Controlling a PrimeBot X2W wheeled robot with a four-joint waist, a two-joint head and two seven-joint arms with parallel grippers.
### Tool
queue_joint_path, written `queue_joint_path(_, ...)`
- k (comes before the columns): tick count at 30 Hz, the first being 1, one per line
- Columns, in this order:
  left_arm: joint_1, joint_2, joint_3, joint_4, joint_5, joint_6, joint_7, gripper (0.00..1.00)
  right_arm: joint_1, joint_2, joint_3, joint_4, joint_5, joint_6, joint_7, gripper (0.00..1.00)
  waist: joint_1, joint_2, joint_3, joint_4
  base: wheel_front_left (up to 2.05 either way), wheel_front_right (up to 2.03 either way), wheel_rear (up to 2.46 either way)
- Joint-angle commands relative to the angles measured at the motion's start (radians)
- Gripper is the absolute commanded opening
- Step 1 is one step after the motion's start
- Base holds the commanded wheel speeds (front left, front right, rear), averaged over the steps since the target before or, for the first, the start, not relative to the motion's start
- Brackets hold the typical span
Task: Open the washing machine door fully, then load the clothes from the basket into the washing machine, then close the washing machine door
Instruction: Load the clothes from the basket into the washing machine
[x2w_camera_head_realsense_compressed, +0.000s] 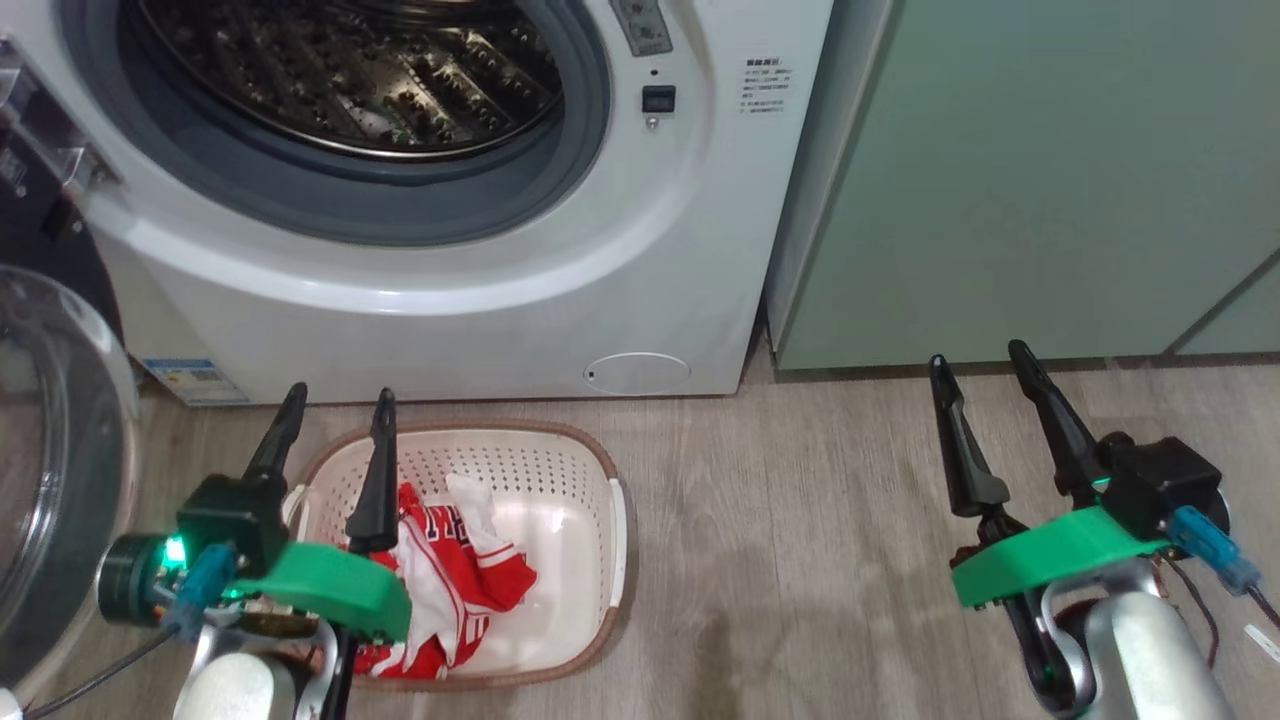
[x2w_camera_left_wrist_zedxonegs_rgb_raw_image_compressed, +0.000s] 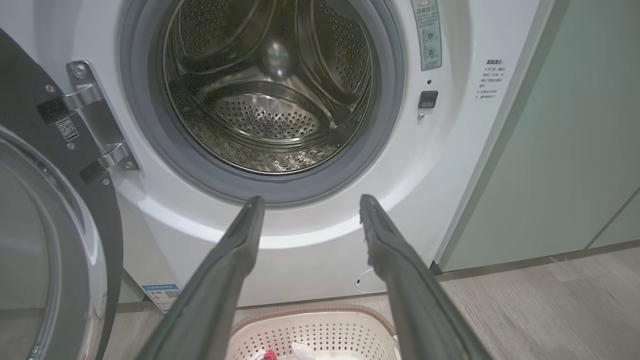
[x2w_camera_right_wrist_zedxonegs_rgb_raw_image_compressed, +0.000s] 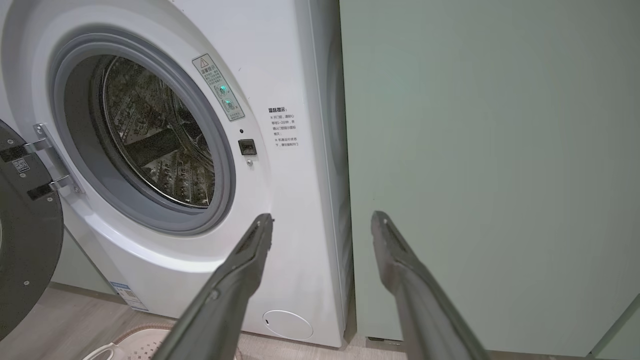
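The washing machine stands with its steel drum exposed. The washing machine door is swung wide at the machine's left. Just in front of the machine, on grey-brown wood-look floor planks, sits the basket, with the clothes heaped in its left half. The left gripper hovers over the basket's left rim, jaws spread wide and empty. The right gripper, equally wide and empty, hangs right of the machine, before a pale green cabinet that stands just beside the machine.
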Motion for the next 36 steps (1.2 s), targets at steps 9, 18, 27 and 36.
queue_joint_path(9,-0.043,0.021,0.027,-0.033,-0.009,0.015,-0.008,1.00,-0.020,0.002,0.024,-0.037,0.007,0.000,-0.002,1.00,-0.0003,0.0000,-0.002,0.007,0.06,-0.06,0.00)
queue_joint_path(18,-0.044,0.025,0.022,-0.036,-0.013,0.020,-0.008,1.00,-0.018,0.002,0.025,-0.041,0.007,0.000,0.002,1.00,-0.0003,0.0000,0.001,0.015,0.00,0.00,0.00)
queue_joint_path(27,-0.153,0.031,-0.003,0.064,-0.044,-0.023,0.066,1.00,-0.047,0.002,0.038,-0.078,0.009,0.000,0.005,1.00,-0.0003,0.0000,0.096,0.001,0.00,0.00,0.00)
queue_joint_path(36,-0.385,-0.012,-0.043,0.449,-0.107,-0.105,0.153,1.00,-0.133,0.002,0.068,-0.104,0.019,0.000,-0.007,1.00,-0.0003,0.0000,0.303,-0.039,0.00,0.00,0.00)
